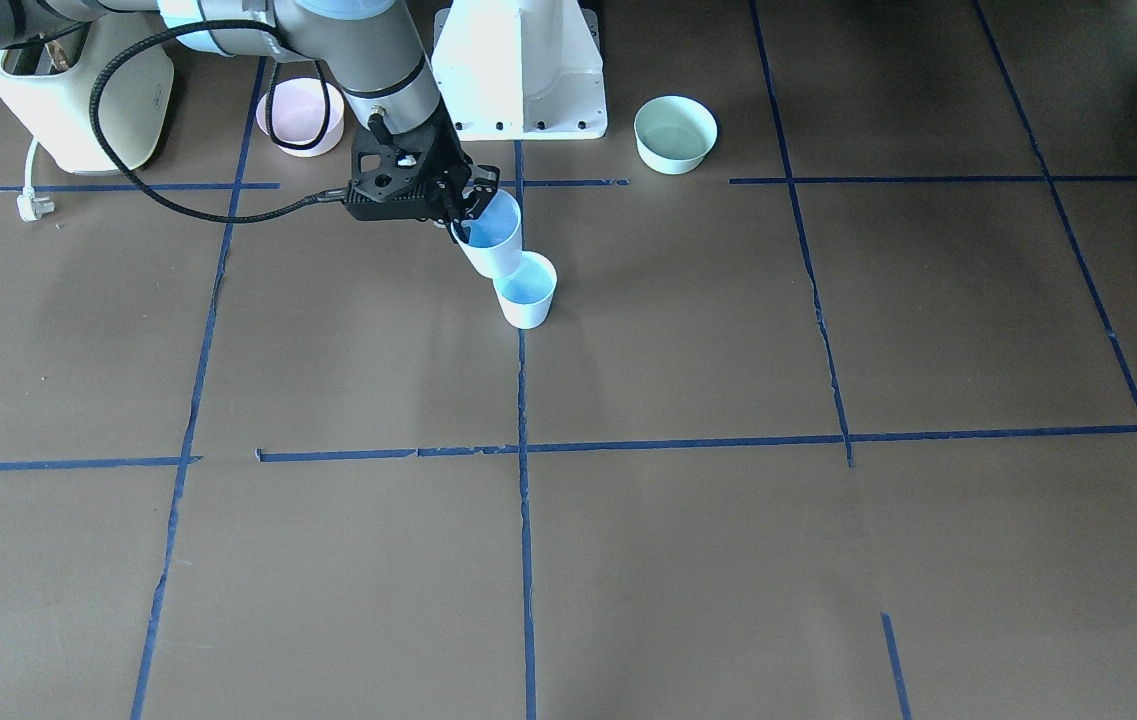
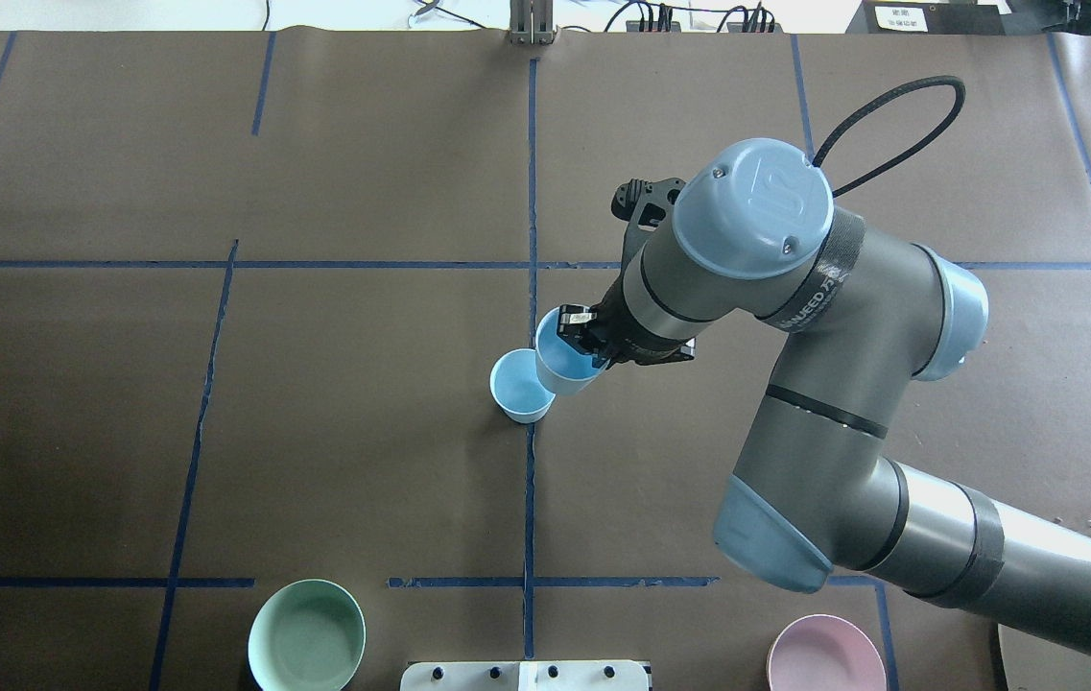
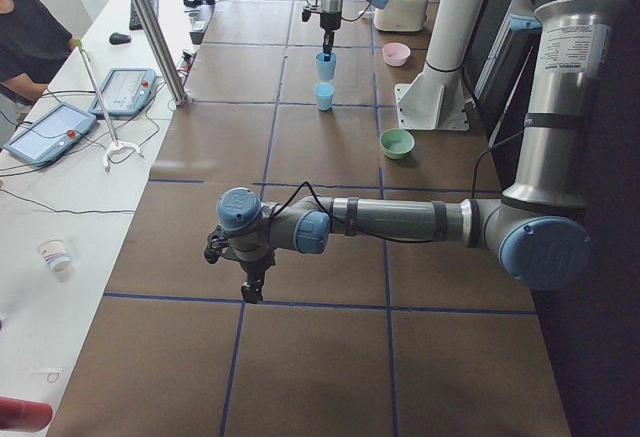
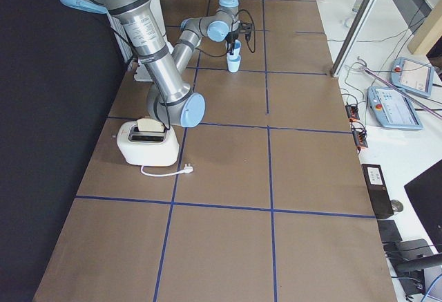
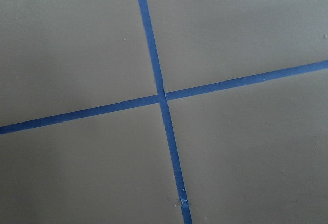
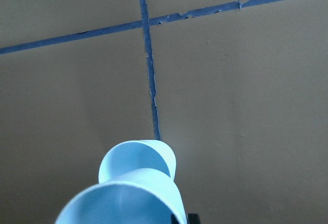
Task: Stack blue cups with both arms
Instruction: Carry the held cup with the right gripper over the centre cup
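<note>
My right gripper is shut on the rim of one blue cup and holds it off the table, slightly tilted. The second blue cup stands upright on the table just beside and below it, on the centre tape line. In the overhead view the held cup overlaps the standing cup's edge. The right wrist view shows the held cup above the standing one. My left gripper hangs over bare table far from the cups; I cannot tell whether it is open or shut.
A pink bowl and a green bowl stand either side of the white pedestal. A cream toaster with a loose plug sits at the table's right end.
</note>
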Robot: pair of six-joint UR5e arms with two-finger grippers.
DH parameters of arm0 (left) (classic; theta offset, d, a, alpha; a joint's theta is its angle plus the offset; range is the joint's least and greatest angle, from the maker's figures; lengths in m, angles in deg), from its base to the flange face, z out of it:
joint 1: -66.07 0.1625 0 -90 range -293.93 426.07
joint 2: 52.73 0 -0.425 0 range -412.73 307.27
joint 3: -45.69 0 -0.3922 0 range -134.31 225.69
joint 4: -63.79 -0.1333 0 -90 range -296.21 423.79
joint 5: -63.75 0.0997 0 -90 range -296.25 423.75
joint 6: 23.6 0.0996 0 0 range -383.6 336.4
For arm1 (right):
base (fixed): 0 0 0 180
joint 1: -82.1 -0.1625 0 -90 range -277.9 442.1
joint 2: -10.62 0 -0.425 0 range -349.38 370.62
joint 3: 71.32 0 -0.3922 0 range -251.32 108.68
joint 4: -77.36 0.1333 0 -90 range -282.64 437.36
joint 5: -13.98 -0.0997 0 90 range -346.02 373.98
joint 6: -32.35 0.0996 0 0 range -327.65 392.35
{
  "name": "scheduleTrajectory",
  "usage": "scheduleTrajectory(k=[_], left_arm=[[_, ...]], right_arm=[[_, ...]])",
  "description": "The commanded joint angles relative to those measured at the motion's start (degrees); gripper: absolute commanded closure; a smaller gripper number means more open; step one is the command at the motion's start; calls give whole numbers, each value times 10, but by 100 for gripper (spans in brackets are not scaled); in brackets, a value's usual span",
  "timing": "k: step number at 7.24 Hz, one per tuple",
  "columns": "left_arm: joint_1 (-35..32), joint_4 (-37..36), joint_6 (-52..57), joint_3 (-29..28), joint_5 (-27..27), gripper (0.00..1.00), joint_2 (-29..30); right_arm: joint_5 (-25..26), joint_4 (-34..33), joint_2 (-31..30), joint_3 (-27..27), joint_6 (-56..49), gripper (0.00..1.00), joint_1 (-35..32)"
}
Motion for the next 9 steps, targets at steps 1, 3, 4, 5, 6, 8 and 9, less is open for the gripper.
scheduleTrajectory(k=[1, 3, 4, 5, 6, 8, 9], left_arm=[[-1, 0, 0, 1, 1, 0, -4], [-1, 0, 0, 2, 1, 0, -6], [-1, 0, -1, 2, 1, 0, -6], [-1, 0, -1, 2, 1, 0, -6], [-1, 0, 0, 2, 1, 0, -7], [-1, 0, -1, 2, 1, 0, -6], [-1, 0, -1, 2, 1, 0, -6]], right_arm=[[22, 0, 18, -19, 11, 100, 18], [35, 2, 19, -29, 10, 100, 19], [38, 2, 22, -30, 10, 100, 19], [38, 2, 26, -32, 10, 100, 19], [38, 2, 29, -38, 10, 100, 19], [37, 7, 29, -39, 9, 76, 18], [37, 16, 27, -39, 5, 3, 19]])
